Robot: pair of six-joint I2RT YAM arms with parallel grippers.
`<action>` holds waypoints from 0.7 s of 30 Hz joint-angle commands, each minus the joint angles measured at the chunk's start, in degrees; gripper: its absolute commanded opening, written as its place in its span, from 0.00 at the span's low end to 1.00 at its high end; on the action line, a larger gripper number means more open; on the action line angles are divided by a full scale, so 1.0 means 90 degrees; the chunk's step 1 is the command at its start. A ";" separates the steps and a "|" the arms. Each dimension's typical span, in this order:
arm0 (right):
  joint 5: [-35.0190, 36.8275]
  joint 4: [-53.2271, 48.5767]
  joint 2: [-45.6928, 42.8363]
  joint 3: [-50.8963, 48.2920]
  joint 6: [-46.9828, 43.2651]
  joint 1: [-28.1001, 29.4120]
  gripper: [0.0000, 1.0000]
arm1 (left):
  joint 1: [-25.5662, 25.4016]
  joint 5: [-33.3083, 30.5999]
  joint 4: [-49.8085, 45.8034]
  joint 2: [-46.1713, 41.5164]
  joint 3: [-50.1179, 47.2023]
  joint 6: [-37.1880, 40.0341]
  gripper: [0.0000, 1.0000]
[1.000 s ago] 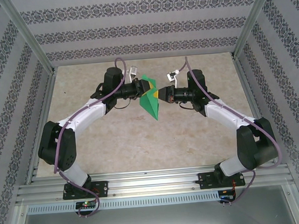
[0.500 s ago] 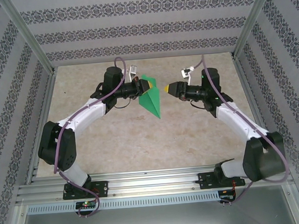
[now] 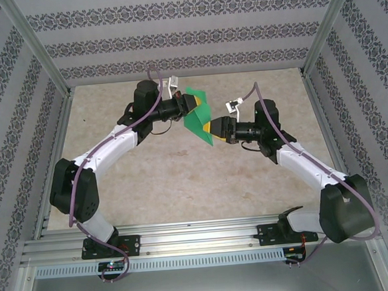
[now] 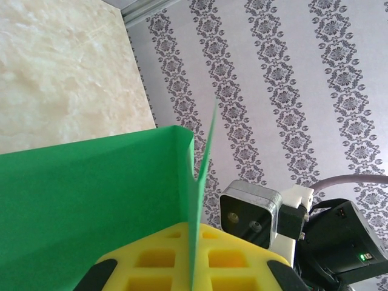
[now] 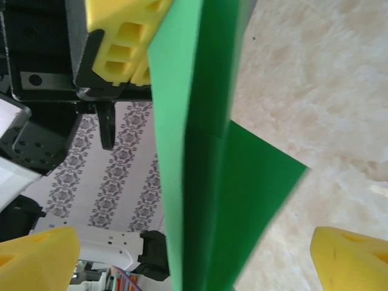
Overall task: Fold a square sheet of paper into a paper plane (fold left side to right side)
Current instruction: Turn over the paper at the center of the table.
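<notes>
On the left, the left claw (image 3: 192,105) is seen shut flat on the upper part of the paper plane (image 3: 199,122). The plane is held in the air between the two arms, clear of the counter (image 3: 183,186). In the left wrist view the green paper is pinched edge-on between the yellow pads (image 4: 151,262). One layer is spread out to the left and a thin flap stands up beside the crease.

Further right, the pointed lower end of the plane is straddled by the right claw (image 3: 211,127). Its fingers (image 5: 37,257) are spread wide on either side of the folded edge. The paper is not touched by them, and nothing is gripped.

The paper is judged to be very light, thin and limp, so it is easily bent, creased out of line or torn. A hold is best taken on the doubled layers beside a crease, near the point, where some stiffness is given by the fold. The pads should be laid flat across both layers. The single loose flap is best avoided, since it would likely buckle. A hard pull against the left claw's pinch could make the sheet slip or rip.
</notes>
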 commanded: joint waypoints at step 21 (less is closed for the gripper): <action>-0.0318 0.0979 0.0433 0.0102 0.0851 0.0149 0.19 | -0.0109 0.0220 0.0324 -0.0049 -0.0095 -0.0163 0.14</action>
